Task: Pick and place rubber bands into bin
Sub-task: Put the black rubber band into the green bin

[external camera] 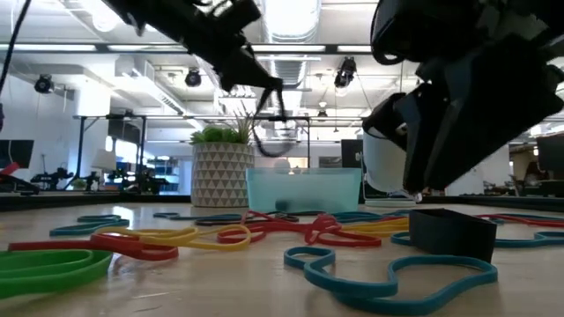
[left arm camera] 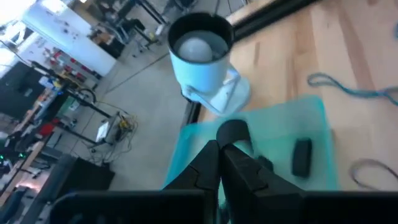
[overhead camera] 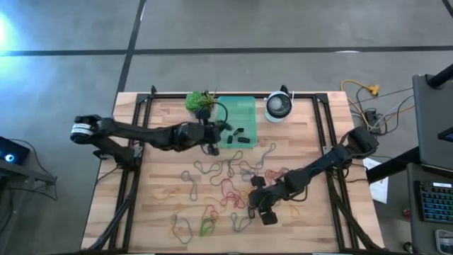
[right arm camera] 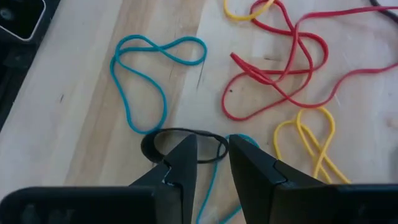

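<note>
Black band (left arm camera: 232,130) pinched in left gripper (left arm camera: 221,149) fingers over one bin (left arm camera: 314,124); right gripper (right arm camera: 208,163) fingers spread.

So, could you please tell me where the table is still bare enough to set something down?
Bare wood lies along the table left side, below the left arm, and in the strip right of the bin. The middle, around the right claw, is crowded with bands.

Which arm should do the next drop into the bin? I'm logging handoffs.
Left: its end effector hangs over the bin, shut on a black band. The right end effector is only closing around a black band on the table.
</note>
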